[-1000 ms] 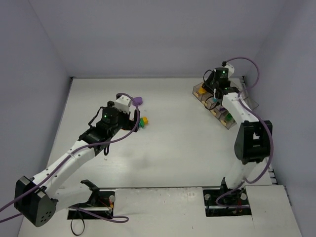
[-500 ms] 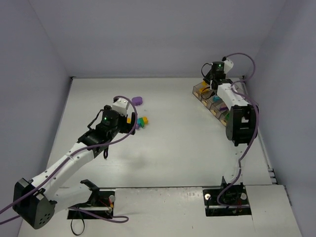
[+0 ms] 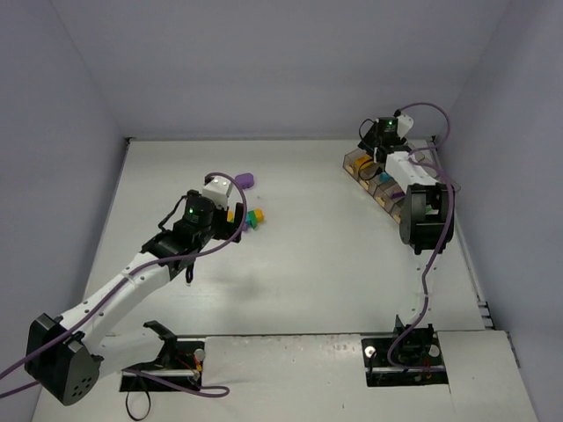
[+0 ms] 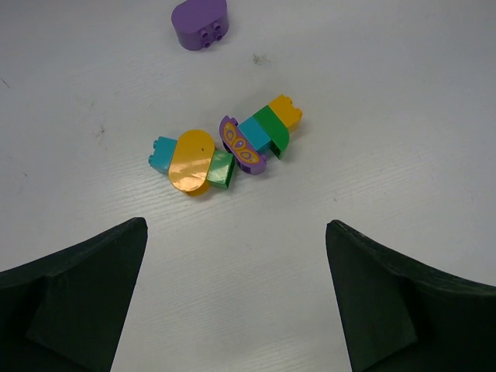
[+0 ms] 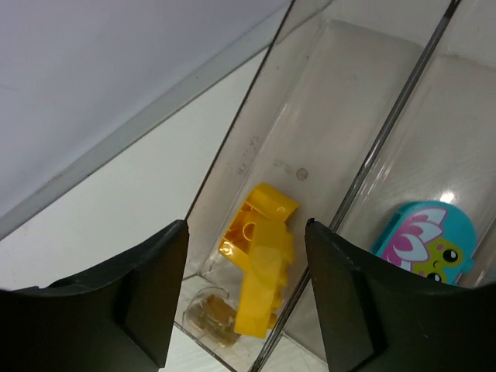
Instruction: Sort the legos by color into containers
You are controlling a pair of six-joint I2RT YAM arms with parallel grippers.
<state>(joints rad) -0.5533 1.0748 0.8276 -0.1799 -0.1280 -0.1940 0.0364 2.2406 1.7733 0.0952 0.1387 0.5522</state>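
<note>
The left gripper hangs above a huddle of legos left of the table's centre, its fingers spread wide with nothing between them. The step in hand looks like choosing one brick and coming down on it. That calls for care, since the pieces lie touching in a crooked chain. A teal brick lies at one end, then an orange oval piece, a green brick and a purple half-round piece with an orange print. A second teal brick, a second green brick and an orange brick finish the chain at the other end. An end piece is probably the safest pick, with the wrist turned so the fingers straddle it alone and do not nudge its neighbours. The purple rounded brick, lying well apart on the far side, would be easier to take. At the far right of the table stands the tray of bins. The right gripper hovers over the tray's end bin, its fingers apart and empty. That bin holds yellow bricks lying against the dividing wall. The bin beside it holds a teal piece printed with a frog and a flower. The other bins are too small in the top view to read.
</note>
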